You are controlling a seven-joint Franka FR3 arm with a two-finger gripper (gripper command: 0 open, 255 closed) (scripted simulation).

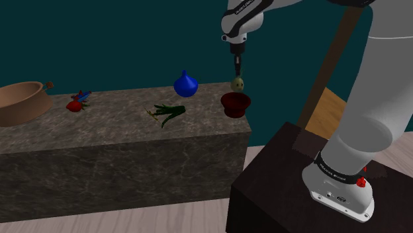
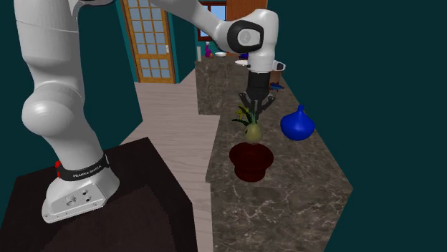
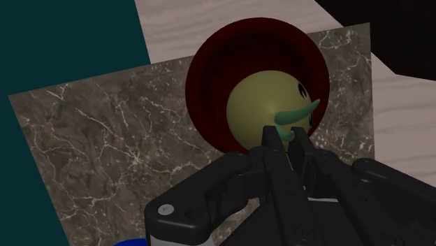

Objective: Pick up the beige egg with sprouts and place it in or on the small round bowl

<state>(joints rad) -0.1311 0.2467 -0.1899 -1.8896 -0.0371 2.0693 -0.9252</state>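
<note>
A beige egg (image 1: 237, 83) with green sprouts on top hangs just above the small round dark red bowl (image 1: 235, 106) at the counter's end nearest the stand. My black gripper (image 1: 237, 71) is shut on the egg's sprouts from above. In the second exterior view the egg (image 2: 253, 132) hangs under the gripper (image 2: 251, 107), a short gap over the bowl (image 2: 251, 172). Looking down from the wrist, the egg (image 3: 262, 112) covers much of the bowl (image 3: 202, 77), and a green sprout sticks out beside the gripper (image 3: 286, 136).
On the marbled counter (image 1: 99, 132) stand a blue vase (image 1: 186, 84), a green leafy bunch (image 1: 167, 112), a red item (image 1: 77, 102) and a large brown bowl (image 1: 20, 102) at the far end. The dark stand (image 1: 284, 172) is a little apart from the counter's near end.
</note>
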